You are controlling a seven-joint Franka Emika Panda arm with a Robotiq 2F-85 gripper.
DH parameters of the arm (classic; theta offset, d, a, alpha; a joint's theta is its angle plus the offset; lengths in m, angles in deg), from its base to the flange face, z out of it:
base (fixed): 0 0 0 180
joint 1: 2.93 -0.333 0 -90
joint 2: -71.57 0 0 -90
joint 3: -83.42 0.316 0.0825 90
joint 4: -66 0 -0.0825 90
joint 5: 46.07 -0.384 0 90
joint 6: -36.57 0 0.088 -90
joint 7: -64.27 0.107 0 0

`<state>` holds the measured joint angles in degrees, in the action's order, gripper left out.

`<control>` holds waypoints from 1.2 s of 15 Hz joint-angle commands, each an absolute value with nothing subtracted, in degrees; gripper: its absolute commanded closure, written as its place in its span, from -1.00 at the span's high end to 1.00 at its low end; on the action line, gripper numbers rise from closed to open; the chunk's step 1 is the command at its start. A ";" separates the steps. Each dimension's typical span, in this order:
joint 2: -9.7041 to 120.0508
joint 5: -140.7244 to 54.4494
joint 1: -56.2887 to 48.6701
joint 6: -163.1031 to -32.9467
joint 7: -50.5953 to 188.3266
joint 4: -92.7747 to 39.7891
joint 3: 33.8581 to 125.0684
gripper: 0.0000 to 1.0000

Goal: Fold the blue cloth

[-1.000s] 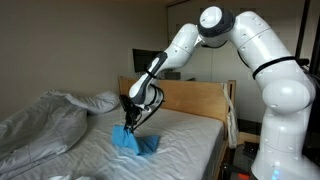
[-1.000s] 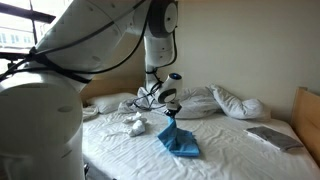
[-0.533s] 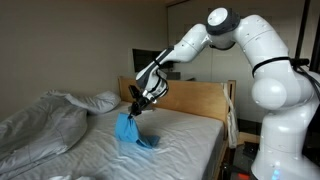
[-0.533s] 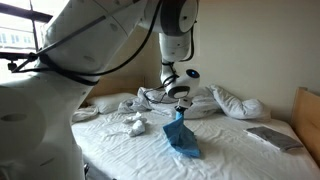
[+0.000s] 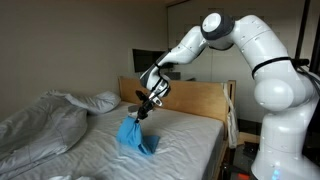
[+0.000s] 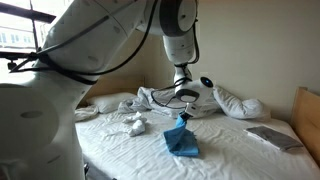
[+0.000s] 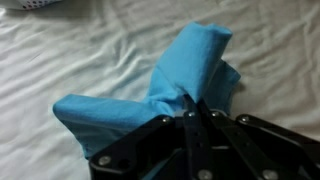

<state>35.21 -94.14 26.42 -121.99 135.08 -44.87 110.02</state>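
The blue cloth [image 5: 134, 136] hangs bunched from my gripper [image 5: 141, 116], its lower part resting on the white bed sheet [image 5: 180, 135]. In an exterior view the blue cloth [image 6: 181, 140] trails down from my gripper [image 6: 183, 117] to the mattress. From the wrist, the blue cloth [image 7: 130, 100] drapes in loose folds over the sheet, and my gripper [image 7: 191, 103] is shut on an upper edge of it, both black fingers pressed together.
A rumpled grey-white duvet [image 5: 40, 125] covers one side of the bed. Pillows [image 6: 225, 100] and a crumpled white item [image 6: 135, 125] lie near the head. A wooden headboard [image 5: 195, 100] stands behind, and a flat grey object [image 6: 272, 137] lies at the bed's edge.
My gripper has carried the pinched edge of the cloth sideways across the bed. The cloth still rests partly on the sheet and now hangs more gathered beneath it.
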 commanded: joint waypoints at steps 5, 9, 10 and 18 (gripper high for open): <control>34.64 -106.97 12.30 -113.57 131.38 -40.42 91.64 -0.92; 34.78 -110.42 9.29 -112.27 130.43 -40.03 87.67 -0.92; 34.96 -111.35 8.84 -112.31 129.79 -40.17 87.14 -0.92; 34.86 -113.33 4.96 -112.89 130.04 -40.44 83.32 -0.92</control>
